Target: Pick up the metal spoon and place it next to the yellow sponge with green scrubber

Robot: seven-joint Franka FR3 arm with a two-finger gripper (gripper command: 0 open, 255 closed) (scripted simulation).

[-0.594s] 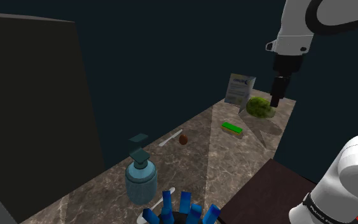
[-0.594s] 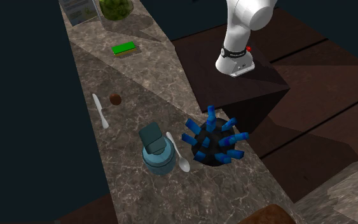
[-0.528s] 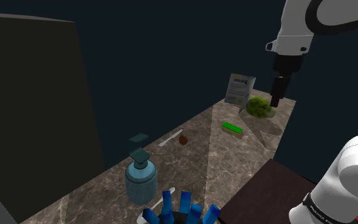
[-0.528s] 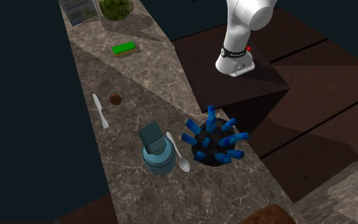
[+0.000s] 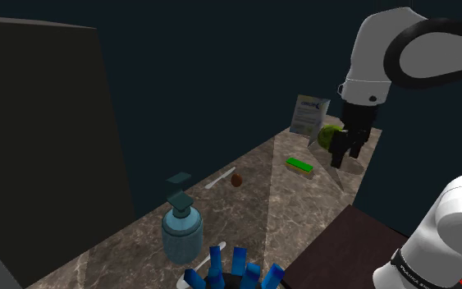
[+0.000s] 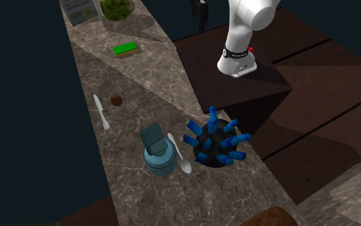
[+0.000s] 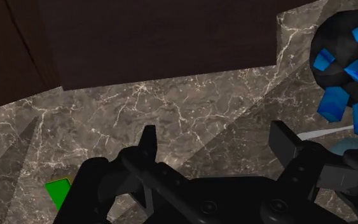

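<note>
We checked the containers first. A blue-green soap dispenser (image 6: pixel 158 156) stood upright on the marble countertop (image 6: pixel 147 83), pump head on; contents not visible. Just beside it, a black round holder (image 6: pixel 215 144) carried blue sticks (image 6: pixel 240 138) fanned out in all directions.

The metal spoon (image 6: pixel 179 156) lay flat betw. dispenser and holder, bowl toward the second exterior view's bottom; contact w/ either could not be told. The sponge (image 6: pixel 125 48) lay well apart from it at the counter's far end, green face up, yellowish side below. A leafy green item (image 6: pixel 116 8) and a standing box (image 6: pixel 79 9) were beyond it. A knife (image 6: pixel 100 112) and a small brown object (image 6: pixel 116 99) sat mid-counter.

The gripper (image 5: pixel 345 156) hung above the counter near the sponge, fingers apart, nothing betw. them.

Vs. 0.5 s earlier: the arm (image 5: pixel 385 49) had swung down and tilted. The gripper was now in front of the leafy item, no longer over it, and had entered the second exterior view's top edge. Counter items had not moved.
</note>
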